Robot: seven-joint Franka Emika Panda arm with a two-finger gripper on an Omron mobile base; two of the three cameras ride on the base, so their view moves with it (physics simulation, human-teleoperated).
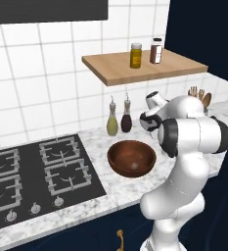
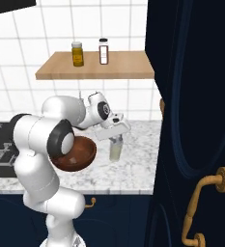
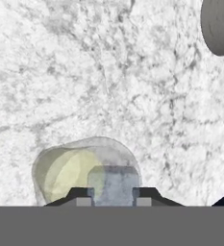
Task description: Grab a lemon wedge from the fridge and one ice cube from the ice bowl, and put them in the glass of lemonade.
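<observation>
Hand (image 3: 113, 199) pinches pale translucent ice cube (image 3: 113, 185) over clear glass of lemonade (image 3: 65, 173).

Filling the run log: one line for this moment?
gripper: shut on ice cube | over glass of lemonade | ice bowl beside

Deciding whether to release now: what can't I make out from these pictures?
- Lemon wedge in the glass of lemonade: hand view cannot settle it; the ice cube covers part of the glass.
- Gripper: in the right base view the hand hides how the jaws stand.
- Ice bowl: the arm covers its left side there.
- Utensils: left base view, behind the arm.
</observation>
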